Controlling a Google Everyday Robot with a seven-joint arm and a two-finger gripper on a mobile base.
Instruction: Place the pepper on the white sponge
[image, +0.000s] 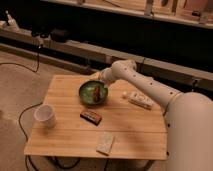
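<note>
**Tool poised at the bowl, pepper sitting inside**

Biggest thing in shot is the white robot arm (150, 90). It rises from the bulky white body at the lower right, runs up and to the left across the right side of the desk, and bends at a rounded joint above the far edge.

Under it is the wooden desk (65, 90), a light slatted top on a grey floor, with a dark wall and a long ledge behind it.

On to the objects. The green bowl (82, 93) stands upright toward the back of the desk, about midway across. To its right, under the arm, lies a long white bottle (140, 100), angled slightly and apart from the bowl. On the left side, near the edge, a white cup (45, 115) stands upright, well apart from everything else.

The white sponge (105, 144) lies flat near the front edge, pale and speckled, on its own. Between the sponge and the bowl rests a flat dark brown bar (91, 116), touching neither.

Now the tool (98, 80): it hangs at the end of the arm just over the bowl's far rim, pointing down into it with its fingers spread.

And the pepper (95, 93), a small reddish-orange piece, lies inside the green bowl, just below the tool and well apart from the sponge at the front.
</note>
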